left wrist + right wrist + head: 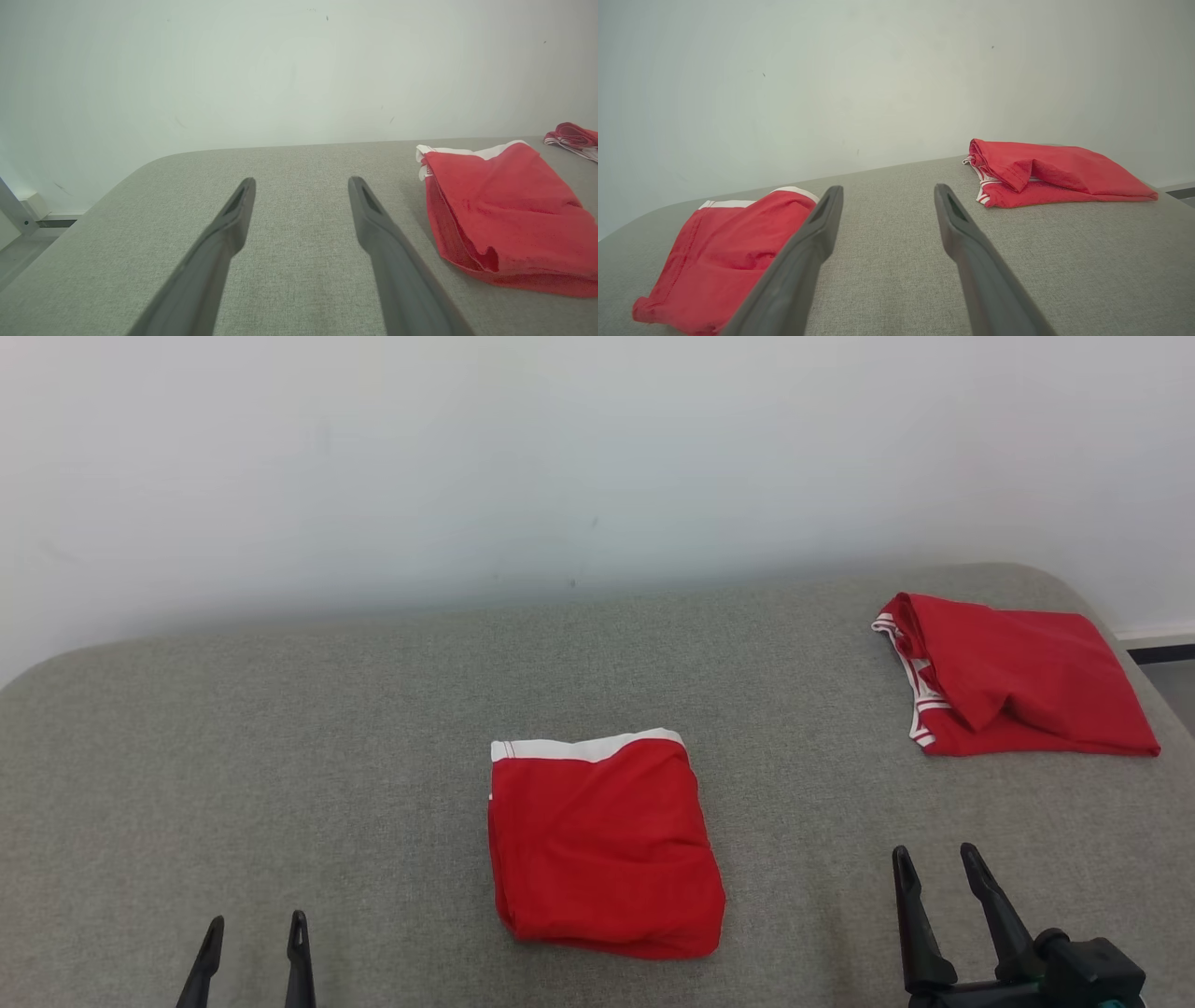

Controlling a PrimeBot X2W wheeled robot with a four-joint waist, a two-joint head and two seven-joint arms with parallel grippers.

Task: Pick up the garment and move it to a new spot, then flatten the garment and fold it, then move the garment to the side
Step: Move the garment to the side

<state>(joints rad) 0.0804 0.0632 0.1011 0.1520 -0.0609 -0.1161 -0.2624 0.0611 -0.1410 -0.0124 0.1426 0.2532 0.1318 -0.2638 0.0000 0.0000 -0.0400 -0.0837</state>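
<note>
Looking down from the head view, you see the garment [605, 849] lying in the middle of the grey surface [280, 756], folded into a compact, roughly square red packet. A white waistband [583, 747] runs along its far edge. Its near corners are rounded, and a few soft creases cross the top. In the left wrist view the stacked layers show along the side that faces that gripper. The garment lies flat, apart from both grippers. Your left gripper [257, 919] sits low at the near left, well apart from the garment, its two dark fingers spread wide and holding nothing. Your right gripper [934, 851] sits at the near right, likewise spread wide and empty, with the garment off to its left. A second garment [1018, 677], also red, with white striped trim at its left edge, lies folded at the far right corner of the surface, well apart from the first. One flap of it overlaps its top. A pale wall [560, 457] rises behind the surface. Between each gripper and the garment you have only bare grey surface.
</note>
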